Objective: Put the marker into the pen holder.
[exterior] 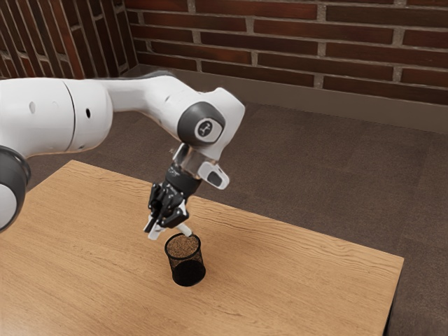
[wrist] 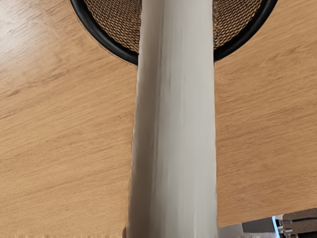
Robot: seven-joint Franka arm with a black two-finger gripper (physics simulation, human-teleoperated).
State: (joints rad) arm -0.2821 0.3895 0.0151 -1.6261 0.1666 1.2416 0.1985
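Observation:
My gripper (exterior: pixel 166 220) is low over the table, at the upper left of the pen holder in the exterior view, shut on the white marker (exterior: pixel 184 229). The marker slants out from the hand, and one end shows by the rim of the black mesh pen holder (exterior: pixel 187 271), which stands upright. In the wrist view the marker (wrist: pixel 181 119) runs large through the middle, its far part crossing over the round rim of the pen holder (wrist: pixel 106 43). Whether the marker's tip is below the rim, I cannot tell.
The wooden table (exterior: pixel 294 280) extends around the holder, with its far edge behind my hand and a corner at the exterior view's right. A brick wall (exterior: pixel 280 49) stands beyond the dark floor.

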